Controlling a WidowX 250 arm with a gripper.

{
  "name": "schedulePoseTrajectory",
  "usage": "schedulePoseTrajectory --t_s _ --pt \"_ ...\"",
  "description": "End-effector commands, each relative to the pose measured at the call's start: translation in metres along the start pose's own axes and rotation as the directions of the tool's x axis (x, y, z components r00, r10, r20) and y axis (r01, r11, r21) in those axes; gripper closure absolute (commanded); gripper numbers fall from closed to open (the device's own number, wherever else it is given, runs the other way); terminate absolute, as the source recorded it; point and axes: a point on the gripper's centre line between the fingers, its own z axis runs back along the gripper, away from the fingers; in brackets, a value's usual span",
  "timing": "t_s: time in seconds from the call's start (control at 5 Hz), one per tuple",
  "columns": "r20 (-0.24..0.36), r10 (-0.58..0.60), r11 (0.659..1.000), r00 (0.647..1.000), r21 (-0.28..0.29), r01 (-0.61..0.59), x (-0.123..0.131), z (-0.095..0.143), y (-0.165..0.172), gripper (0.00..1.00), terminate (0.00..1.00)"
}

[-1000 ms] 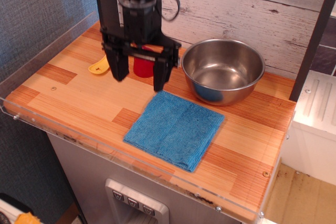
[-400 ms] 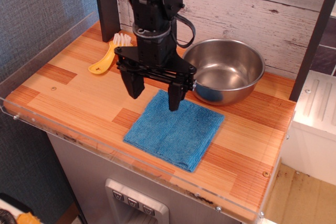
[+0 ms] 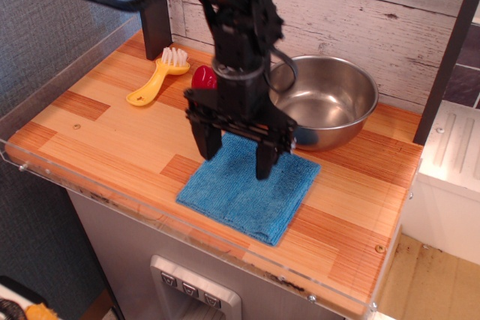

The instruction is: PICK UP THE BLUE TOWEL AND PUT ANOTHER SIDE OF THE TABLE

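The blue towel [image 3: 244, 194] lies flat on the striped wood table [image 3: 112, 129], near the front edge right of centre. My black gripper [image 3: 237, 161] hangs over the towel's rear half with its jaws wide open, one finger [image 3: 210, 142] at the towel's back-left edge and the other over its middle. The fingertips are close to the cloth; I cannot tell whether they touch it. The gripper holds nothing.
A steel bowl [image 3: 330, 99] stands right behind the towel, close to my arm. A red object [image 3: 202, 77] and a yellow brush [image 3: 156, 76] lie at the back left. Clear acrylic guards [image 3: 60, 58] line the left and front edges.
My gripper has moved right and forward from the back left and come down over the towel, staying open. The towel has not moved.
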Motion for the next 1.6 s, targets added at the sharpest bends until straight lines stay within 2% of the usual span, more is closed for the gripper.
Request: schedulePoseTrajectory --t_s 0.0,0.2,0.4,0.6,0.8,1.0,1.4 --pt "0.070 -0.069 0.997 0.995 0.029 0.067 -0.001 -0.014 -0.005 0.00 0.00" --pt "0.080 -0.138 0.989 0.987 0.059 0.133 -0.008 -0.039 -0.004 0.00 0.00" --pt "0.081 -0.105 0.994 0.991 0.035 0.103 -0.015 -0.050 0.008 0.00 0.00" --pt "0.037 -0.014 1.000 0.999 -0.007 0.014 -0.023 -0.057 0.026 0.00 0.00" --pt "0.007 0.061 0.998 0.998 -0.016 -0.061 -0.030 -0.055 0.051 0.00 0.00" --pt "0.004 0.107 0.994 0.994 -0.023 -0.107 -0.035 -0.044 0.078 0.00 0.00" --pt "0.022 0.104 0.994 0.994 -0.020 -0.104 -0.031 -0.025 0.117 0.00 0.00"
